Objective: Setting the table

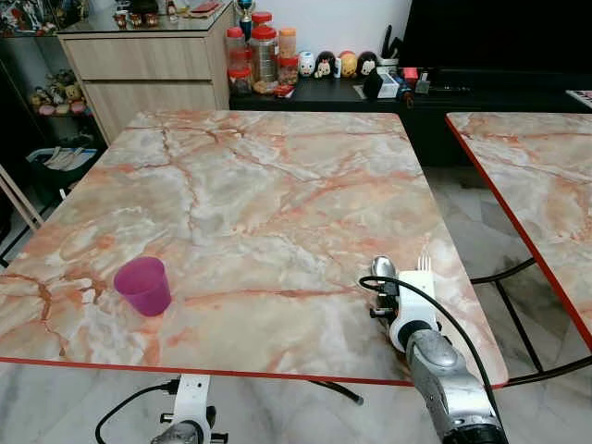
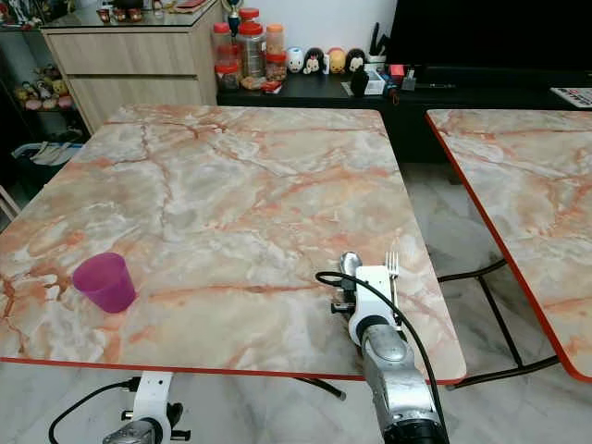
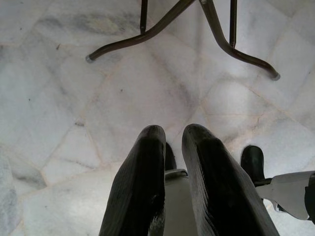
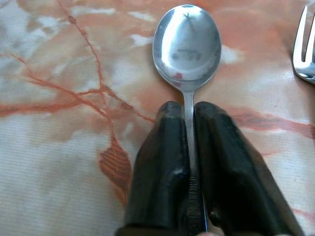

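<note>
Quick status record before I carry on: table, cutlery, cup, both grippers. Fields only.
table: marble-patterned top with a red edge
spoon: bowl up over the table near its front right corner, handle clamped between the fingers
fork: just to the right of the spoon
cup: purple, upright, front left of the table
right gripper: shut on the spoon handle, low over the table
left gripper: idle below the table edge, fingers close together, pointing at the floor

The right arm reaches forward, its gripper [image 4: 189,142] low with both fingers pinched together. The left arm hangs down, its gripper [image 3: 172,147] pointing downward, fingers nearly touching.
</note>
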Motion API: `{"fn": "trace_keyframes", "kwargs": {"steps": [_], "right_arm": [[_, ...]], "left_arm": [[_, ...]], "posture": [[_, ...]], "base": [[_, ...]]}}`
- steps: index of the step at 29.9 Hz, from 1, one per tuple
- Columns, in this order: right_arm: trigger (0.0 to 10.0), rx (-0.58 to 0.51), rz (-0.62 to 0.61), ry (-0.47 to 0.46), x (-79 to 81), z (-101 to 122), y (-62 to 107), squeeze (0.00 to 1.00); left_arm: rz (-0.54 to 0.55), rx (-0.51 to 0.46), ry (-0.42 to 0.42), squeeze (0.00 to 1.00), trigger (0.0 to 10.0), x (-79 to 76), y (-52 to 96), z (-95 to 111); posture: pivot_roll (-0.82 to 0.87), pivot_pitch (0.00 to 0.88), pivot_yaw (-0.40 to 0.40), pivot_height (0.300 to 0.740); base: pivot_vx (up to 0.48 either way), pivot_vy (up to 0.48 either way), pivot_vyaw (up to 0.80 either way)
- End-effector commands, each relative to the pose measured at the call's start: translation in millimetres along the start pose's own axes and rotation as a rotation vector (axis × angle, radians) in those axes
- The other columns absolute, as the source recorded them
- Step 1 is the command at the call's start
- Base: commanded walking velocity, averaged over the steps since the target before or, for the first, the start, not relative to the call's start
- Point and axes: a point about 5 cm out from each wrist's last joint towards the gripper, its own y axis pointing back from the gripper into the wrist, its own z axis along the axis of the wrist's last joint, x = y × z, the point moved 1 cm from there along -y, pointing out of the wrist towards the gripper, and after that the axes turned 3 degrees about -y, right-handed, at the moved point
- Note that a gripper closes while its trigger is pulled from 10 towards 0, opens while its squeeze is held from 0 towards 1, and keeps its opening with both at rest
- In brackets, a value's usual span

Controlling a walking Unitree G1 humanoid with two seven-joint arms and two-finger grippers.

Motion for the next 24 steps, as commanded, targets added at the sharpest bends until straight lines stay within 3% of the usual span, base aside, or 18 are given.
{"fn": "trace_keyframes", "kwargs": {"steps": [1, 17, 24], "right_arm": [[0.0, 0.040, 0.009, 0.009, 2.1, -6.7, -0.4, 0.00], [0.0, 0.007, 0.027, 0.002, 6.7, -2.0, -2.5, 0.00], [0.0, -0.187, 0.087, -0.032, 18.7, 30.7, -0.7, 0.00]], "left_arm": [[-0.002, 0.015, 0.012, 0.00, 10.0, 0.5, -0.4, -0.2], [-0.012, 0.022, 0.002, 0.00, 10.0, -0.9, 0.0, -2.4], [-0.009, 0.017, -0.005, 0.00, 10.0, -1.6, -0.4, -0.7]], "posture": [[-0.09, 0.000, -0.010, 0.740], [-0.09, 0.000, -0.004, 0.740], [-0.09, 0.000, -0.003, 0.740]], "base": [[0.000, 0.000, 0.00], [0.000, 0.000, 0.00], [0.000, 0.000, 0.00]]}}
